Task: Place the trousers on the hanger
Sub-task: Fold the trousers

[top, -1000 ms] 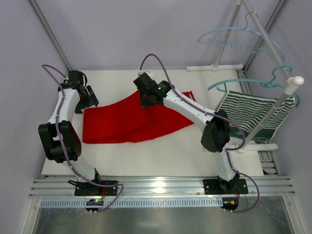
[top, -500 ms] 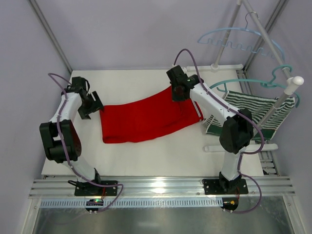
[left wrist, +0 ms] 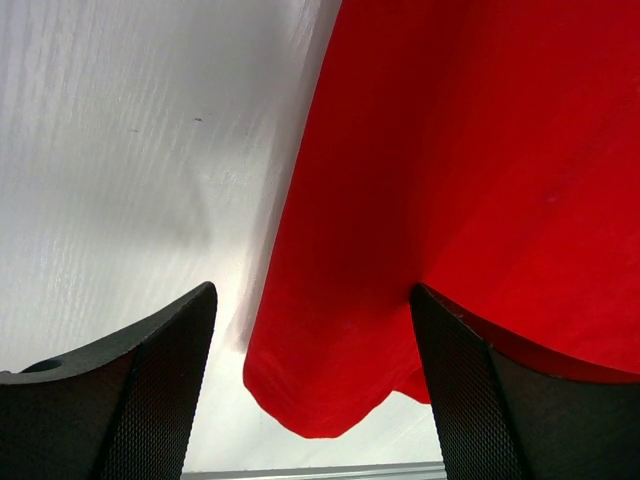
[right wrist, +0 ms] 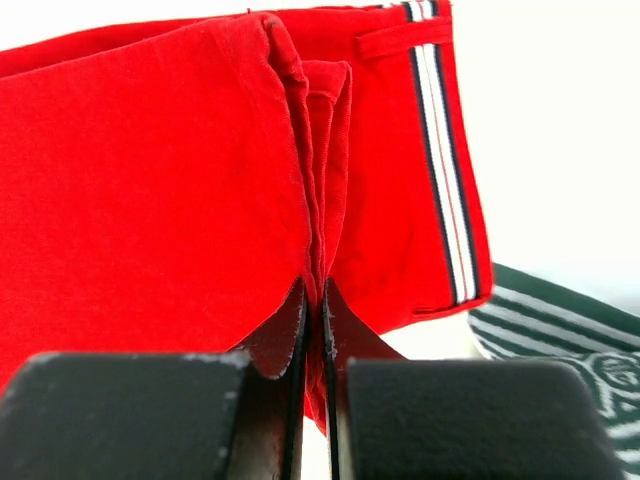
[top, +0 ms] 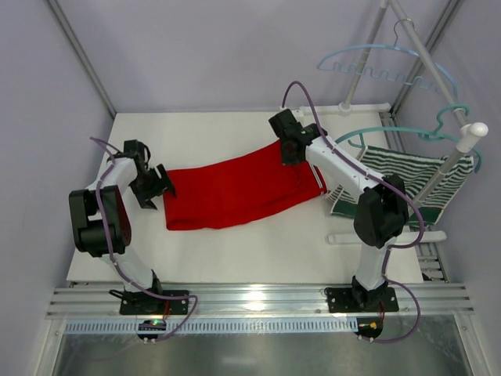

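Observation:
The red trousers (top: 235, 192) lie stretched across the white table, waistband end to the right. My right gripper (top: 290, 153) is shut on a bunched fold of the trousers (right wrist: 150, 180) near the waistband, beside the white-and-dark striped trim (right wrist: 440, 150); the pinch shows in the right wrist view (right wrist: 313, 300). My left gripper (top: 160, 186) stands open at the left leg end, and in the left wrist view (left wrist: 312, 300) the trouser hem (left wrist: 330, 390) lies between its spread fingers. The pale blue hanger (top: 376, 66) hangs on the rack at the top right, apart from both grippers.
A darker teal hanger (top: 415, 133) hangs on the same rack and carries a green-and-white striped garment (top: 407, 184), which lies just right of the waistband (right wrist: 560, 320). The rack's white pole (top: 438, 180) and foot (top: 387, 236) stand at the table's right edge.
My right gripper has drawn the waistband end to the right and farther back, pulling the trousers along. My left gripper has moved nearer and right, up to the leg end.

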